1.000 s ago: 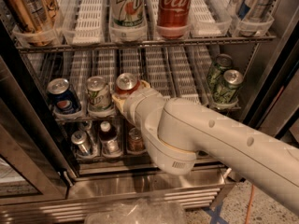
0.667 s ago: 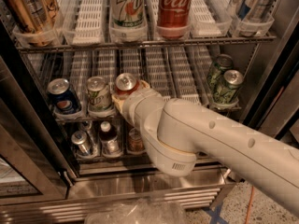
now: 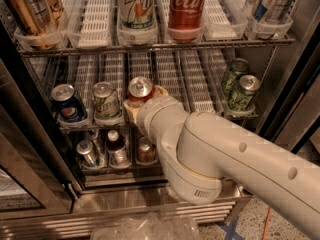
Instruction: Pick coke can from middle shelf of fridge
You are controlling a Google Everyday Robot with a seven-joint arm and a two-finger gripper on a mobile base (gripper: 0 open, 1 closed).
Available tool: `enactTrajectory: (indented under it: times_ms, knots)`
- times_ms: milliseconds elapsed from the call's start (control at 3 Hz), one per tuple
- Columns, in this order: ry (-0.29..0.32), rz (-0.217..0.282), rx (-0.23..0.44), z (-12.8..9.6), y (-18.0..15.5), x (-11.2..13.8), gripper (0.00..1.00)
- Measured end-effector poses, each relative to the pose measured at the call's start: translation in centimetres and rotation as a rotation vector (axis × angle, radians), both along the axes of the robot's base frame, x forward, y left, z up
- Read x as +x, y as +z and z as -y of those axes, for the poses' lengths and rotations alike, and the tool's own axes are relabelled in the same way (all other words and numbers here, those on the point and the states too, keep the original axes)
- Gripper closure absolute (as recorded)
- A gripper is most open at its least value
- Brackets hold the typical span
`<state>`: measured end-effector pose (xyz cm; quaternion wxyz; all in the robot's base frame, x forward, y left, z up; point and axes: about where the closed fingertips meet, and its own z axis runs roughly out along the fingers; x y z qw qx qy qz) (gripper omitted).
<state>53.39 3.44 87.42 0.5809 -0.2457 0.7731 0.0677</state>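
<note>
The coke can (image 3: 140, 89), a small red can with a silver lid, is held just above the front of the middle shelf (image 3: 200, 101) of the fridge (image 3: 150, 199), in the third lane from the left. My gripper (image 3: 142, 101) reaches in from the lower right. Its beige fingers (image 3: 129, 109) sit on both sides of the can and press against it. The can's lower body is hidden behind the wrist. A blue Pepsi can (image 3: 67, 106) and a green-and-white can (image 3: 106, 103) stand to its left.
Two green cans (image 3: 240, 89) stand at the right of the middle shelf. The upper shelf holds a larger Coca-Cola can (image 3: 186, 6), a 7UP can (image 3: 135, 6) and a brown can (image 3: 32, 11). A small bottle and some cans stand on the lower shelf. The dark door frame (image 3: 30, 149) is at left.
The gripper and the coke can have shifted slightly to the right together. The other cans have not moved.
</note>
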Motion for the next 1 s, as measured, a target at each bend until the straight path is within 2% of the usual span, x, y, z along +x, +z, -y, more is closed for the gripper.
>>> enactTrajectory:
  times_ms: [333,667,1000]
  knots:
    - [-0.001,-0.036,-0.002,0.0,-0.6,-0.5,1.00]
    - [-0.069,-0.107,0.057,2.9,-2.4,-5.1,1.00]
    - [-0.069,-0.107,0.057,2.9,-2.4,-5.1,1.00]
